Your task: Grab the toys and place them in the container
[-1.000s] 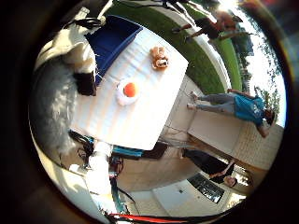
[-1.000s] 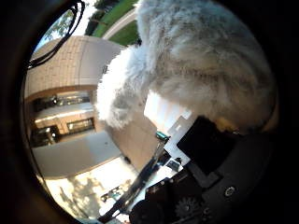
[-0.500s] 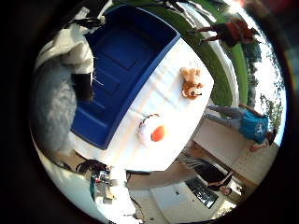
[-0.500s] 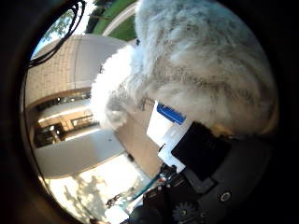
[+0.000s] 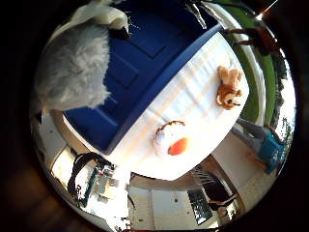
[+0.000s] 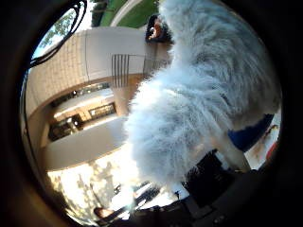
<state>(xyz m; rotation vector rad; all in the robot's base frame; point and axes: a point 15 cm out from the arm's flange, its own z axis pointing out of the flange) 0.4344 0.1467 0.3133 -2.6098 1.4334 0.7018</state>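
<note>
A grey-white fluffy plush toy (image 6: 203, 118) fills most of the right thumb side palm view, which puts it hard against the palm; the same fur bulges in at the upper left of the little finger side view, beside a white finger part of the hand (image 5: 104, 14) at the top edge; whether the fingers are curled round the plush cannot be read outright, since so little of them shows, though a toy pressed this close to the palm and hanging over open space is most likely being held. Below it, in the upper middle of the little finger side view, lies the blue container (image 5: 154, 58), a wide shallow bin with a ribbed floor, its long axis running from the upper right of the frame down toward the lower left; the plush overlaps the bin's upper left part, so it seems to hang above the container's interior, not over the table. The white table (image 5: 203, 96) runs along the bin's right side; on it a small brown plush animal (image 5: 229, 87) sits at centre right, well apart from a round white toy with an orange patch (image 5: 171, 140) near the lower centre; both remain outside the container. The coming move, by this reading, turns on the vertical relation alone; the bin lies straight beneath the palm, so letting go here should drop the plush inside.
</note>
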